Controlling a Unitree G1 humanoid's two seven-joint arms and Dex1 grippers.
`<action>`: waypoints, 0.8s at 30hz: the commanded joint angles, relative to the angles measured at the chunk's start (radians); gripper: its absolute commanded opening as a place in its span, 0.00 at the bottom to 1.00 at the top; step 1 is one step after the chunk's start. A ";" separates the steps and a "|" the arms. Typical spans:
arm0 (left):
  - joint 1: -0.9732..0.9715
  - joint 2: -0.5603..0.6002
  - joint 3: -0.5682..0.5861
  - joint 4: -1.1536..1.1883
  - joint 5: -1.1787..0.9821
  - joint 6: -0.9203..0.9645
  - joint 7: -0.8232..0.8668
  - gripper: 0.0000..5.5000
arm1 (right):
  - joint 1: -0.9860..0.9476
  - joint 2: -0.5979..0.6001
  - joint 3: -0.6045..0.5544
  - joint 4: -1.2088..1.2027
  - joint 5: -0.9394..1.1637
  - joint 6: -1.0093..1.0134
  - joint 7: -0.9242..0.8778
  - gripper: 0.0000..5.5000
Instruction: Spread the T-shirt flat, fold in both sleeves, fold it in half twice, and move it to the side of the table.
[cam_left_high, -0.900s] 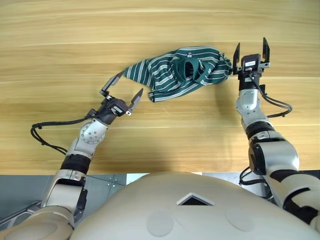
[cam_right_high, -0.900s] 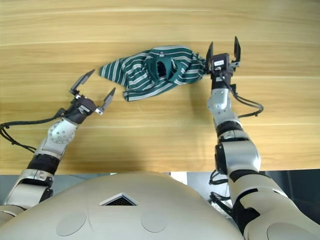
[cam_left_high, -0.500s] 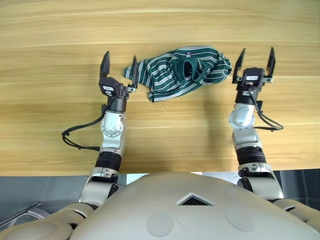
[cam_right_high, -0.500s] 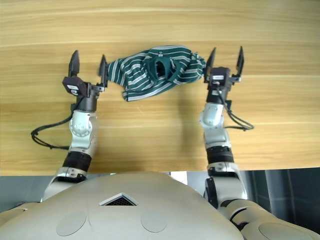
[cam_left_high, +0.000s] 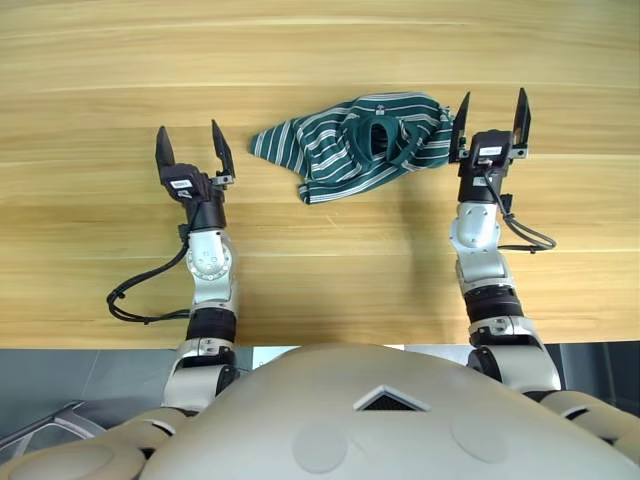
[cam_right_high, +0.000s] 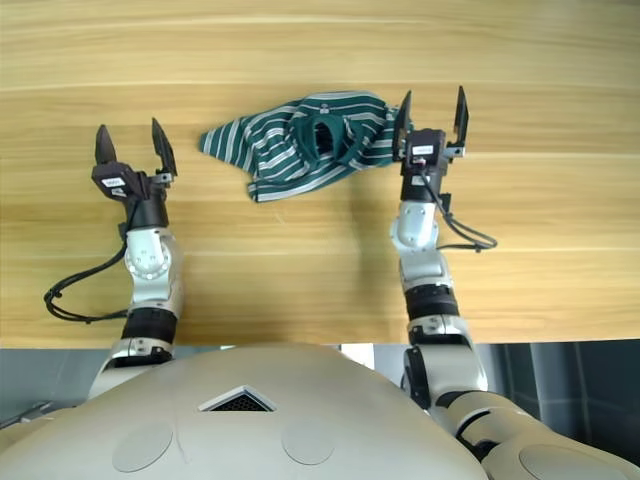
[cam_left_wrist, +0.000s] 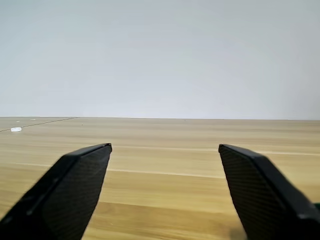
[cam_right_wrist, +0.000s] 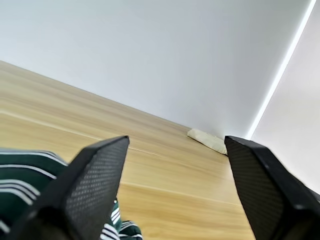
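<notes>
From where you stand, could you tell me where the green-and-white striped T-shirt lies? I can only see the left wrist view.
Observer: The green-and-white striped T-shirt lies on the wooden table, to the right of the open left gripper and apart from it.
Operator: Is the right gripper holding it?
Observer: No, the right gripper stands open at the T-shirt's right edge.
Operator: Is it spread flat?
Observer: No, it lies bunched up.
</notes>
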 joint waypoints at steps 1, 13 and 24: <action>-0.040 0.002 0.010 0.060 0.008 -0.007 -0.005 0.73 | -0.026 -0.003 0.000 0.037 -0.009 -0.011 0.002 0.64; -0.066 0.000 0.008 0.108 0.033 -0.025 -0.005 0.72 | -0.031 0.002 0.012 0.047 -0.038 -0.029 -0.009 0.59; -0.068 -0.004 0.000 0.122 0.045 -0.032 0.000 0.72 | -0.026 -0.014 0.003 0.039 -0.066 -0.030 -0.028 0.59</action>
